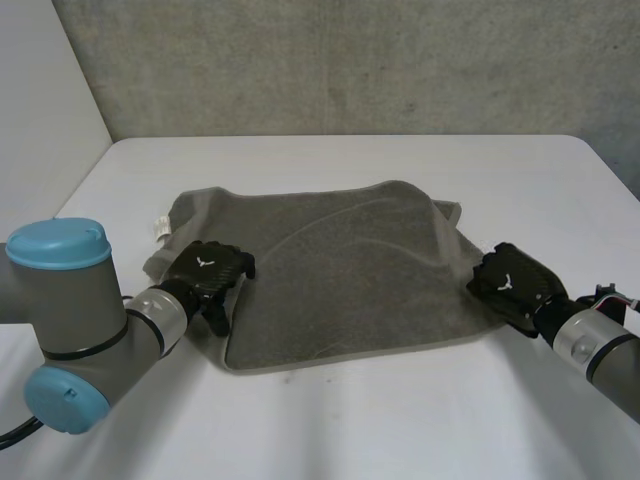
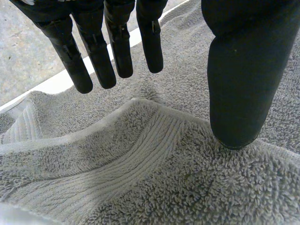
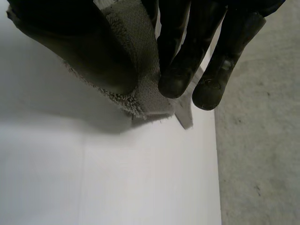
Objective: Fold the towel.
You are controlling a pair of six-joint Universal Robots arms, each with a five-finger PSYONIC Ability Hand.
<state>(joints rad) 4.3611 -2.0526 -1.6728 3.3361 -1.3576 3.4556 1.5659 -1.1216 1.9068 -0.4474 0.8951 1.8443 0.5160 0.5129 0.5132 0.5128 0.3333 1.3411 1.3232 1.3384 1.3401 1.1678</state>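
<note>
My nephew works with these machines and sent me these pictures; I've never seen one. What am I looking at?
It is a two-armed robot; each arm ends in a black hand. The wide picture is from a camera between and behind the arms, looking down at a white table. On it lies a grey towel, spread out and wrinkled, with a white tag at a far corner. The other two pictures are from cameras on the wrists, looking along each palm. The left hand is at the towel's left edge, near the front corner: its fingers are straight above the cloth, its thumb rests on it, so it grips nothing. The right hand is at the towel's right edge and pinches it between thumb and fingers, lifted off the table.
</note>
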